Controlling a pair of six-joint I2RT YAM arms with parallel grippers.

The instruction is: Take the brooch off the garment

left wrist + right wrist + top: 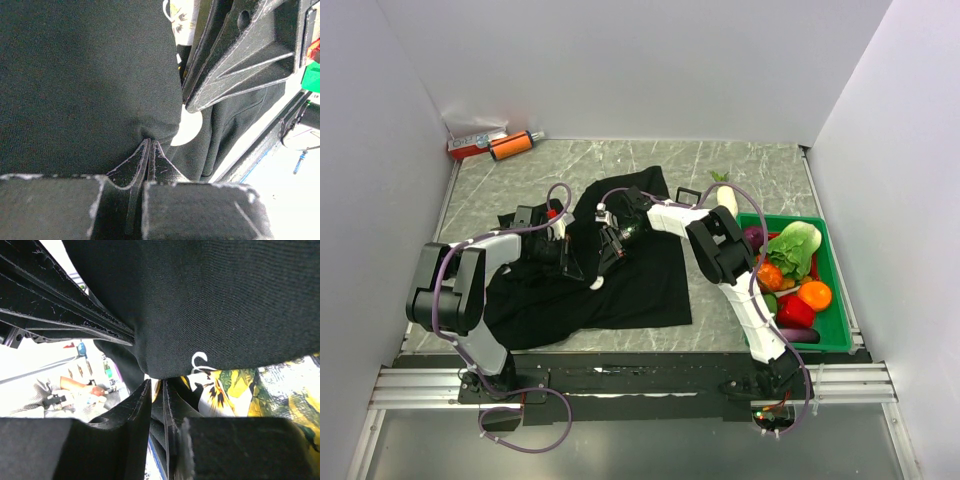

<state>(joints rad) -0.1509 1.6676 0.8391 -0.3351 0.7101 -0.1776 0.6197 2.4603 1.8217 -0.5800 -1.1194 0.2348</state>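
Left wrist view: the soft, limp garment [75,75] is seen pinched in the closed left gripper [150,132], another fold is nipped by the right gripper [157,385], and the small, rigid brooch, likely the white disc by the right gripper, is judged best gripped by its edge.

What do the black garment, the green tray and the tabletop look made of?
The garment: soft knit cloth, likely cotton, matte; a fine weave shows and it puckers and folds. The green tray: probably moulded plastic, judging by its uniform bright colour and thin rigid rim. The tabletop: grey and veined like marble, possibly a laminate print.
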